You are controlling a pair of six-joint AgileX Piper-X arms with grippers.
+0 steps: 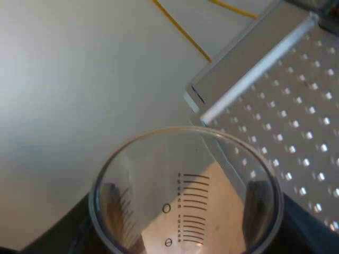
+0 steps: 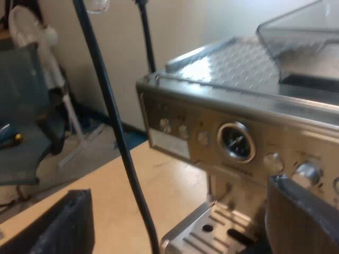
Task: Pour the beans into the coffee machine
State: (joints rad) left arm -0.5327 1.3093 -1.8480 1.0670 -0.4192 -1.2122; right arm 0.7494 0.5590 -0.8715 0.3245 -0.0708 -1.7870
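- My left pincer (image 1: 185, 225) is clamped on the measuring glass (image 1: 193, 159). One dark finger (image 1: 114, 203) shows through the clear wall on each side.
- The glass's open mouth faces the wrist camera. I see through the wall and bottom to a pale surface, and nothing in it blocks the black scale lines.
- I see no beans inside the glass from this angle.
- The glass is at the corner of the espresso machine (image 1: 286, 106), its rim overlapping the edge of the dimpled metal top. I cannot tell whether they touch.
- My right pincer (image 2: 177, 186) is open. Its two black fingers are wide apart with nothing between them.
- The right pincer is high over the tabletop (image 2: 106, 185) and faces the machine's front.
- On the machine's front I see a pressure gauge (image 2: 237, 142), with knobs and buttons beside it.
- The drip tray (image 2: 212, 233) is below the gauge. It has a slotted metal grid and nothing stands on it.
- The bean hopper (image 2: 302, 42) sits on the machine's top, smoky and see-through. I cannot tell what is in it.
- Past the tabletop there is a white fan (image 2: 32, 32) and a blue chair (image 2: 21, 121) on the floor.
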